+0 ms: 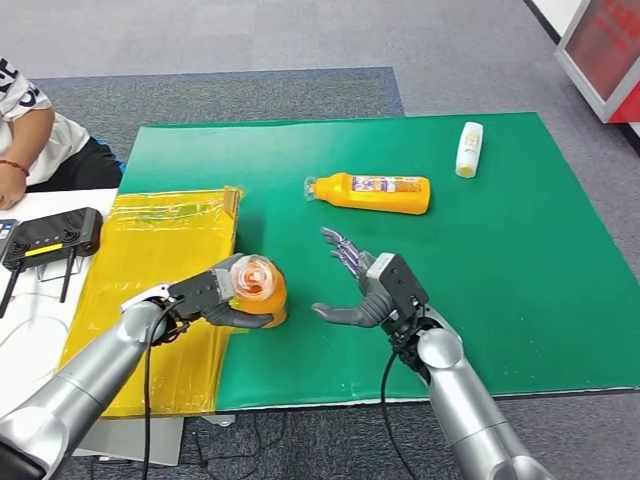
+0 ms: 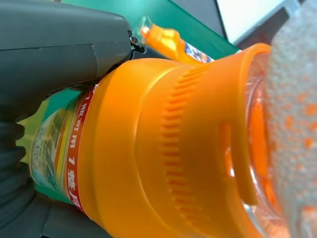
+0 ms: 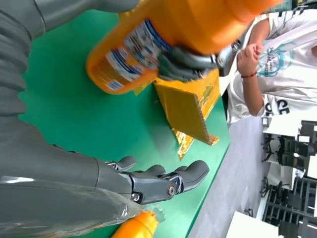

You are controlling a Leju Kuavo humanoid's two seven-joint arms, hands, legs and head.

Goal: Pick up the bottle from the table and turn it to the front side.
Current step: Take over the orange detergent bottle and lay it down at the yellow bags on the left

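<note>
Green matting covers the table, with a yellow cardboard sheet laid over its left part and grey carpet around it. At the seam between yellow and green, the left hand holds the orange bottle lifted off the surface, fingers wrapped round its body. From the head view its clear cap end points up toward the camera, so the bottle seems tipped on end, probably so the label can be brought round to face forward. In the left wrist view the ribbed orange shoulder and a strip of red-edged label sit close against the grey thumb, which suggests a firm grip around the middle of the body, leaving the label partly readable.

To the right of the bottle and apart from it, the right hand hovers over the mat with thumb and fingers spread and nothing in them. That looks like a ready posture, placed to take or steady the bottle if the turn needs 2 hands.

Farther back lie 1 more orange bottle on its side and 1 small white bottle, both well clear. A seated person's arm and a black controller are at the far left.
</note>
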